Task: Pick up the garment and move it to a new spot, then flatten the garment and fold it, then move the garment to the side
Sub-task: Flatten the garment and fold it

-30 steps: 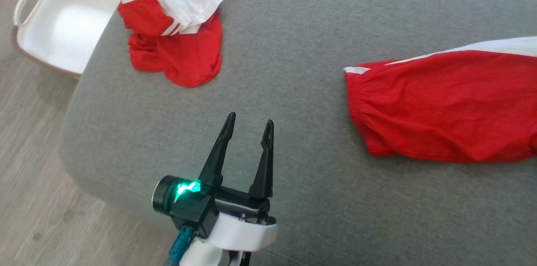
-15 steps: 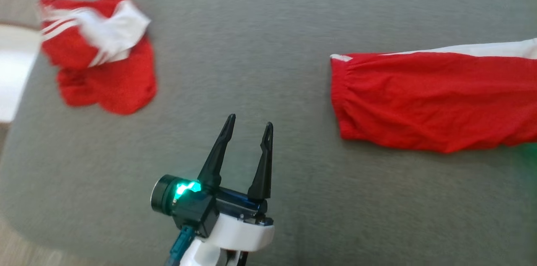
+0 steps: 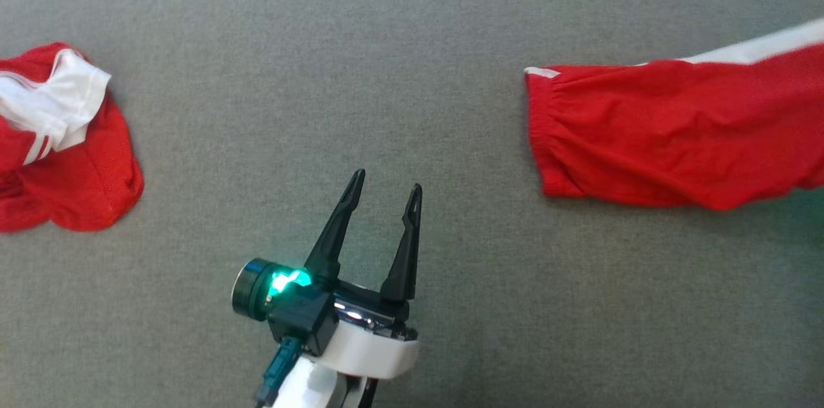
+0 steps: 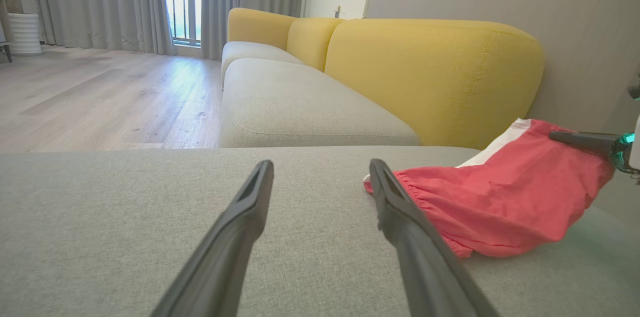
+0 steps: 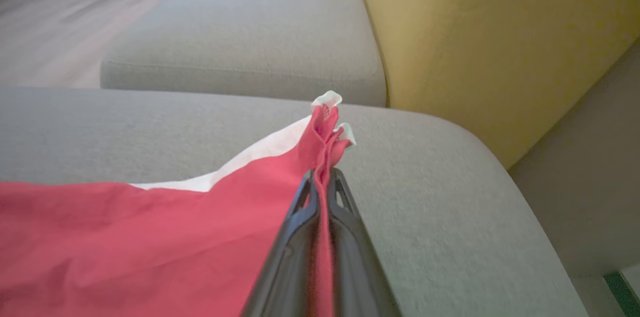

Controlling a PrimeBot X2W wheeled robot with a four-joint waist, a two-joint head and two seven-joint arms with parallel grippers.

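Garment (image 3: 676, 131), red, creased, on woven cushion (image 3: 386, 60)

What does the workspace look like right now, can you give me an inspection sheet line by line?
Surface: grey cushion, flat.
Job's things: red garment on the cushion's right, one corner pinched.
Clutter: crumpled red-and-white garment at the left.
Grippers: left gripper open over bare cushion; right gripper shut on the red garment's corner.
Cables: teal cable at the left wrist.
Surroundings: yellow backrest, wood floor, curtains.
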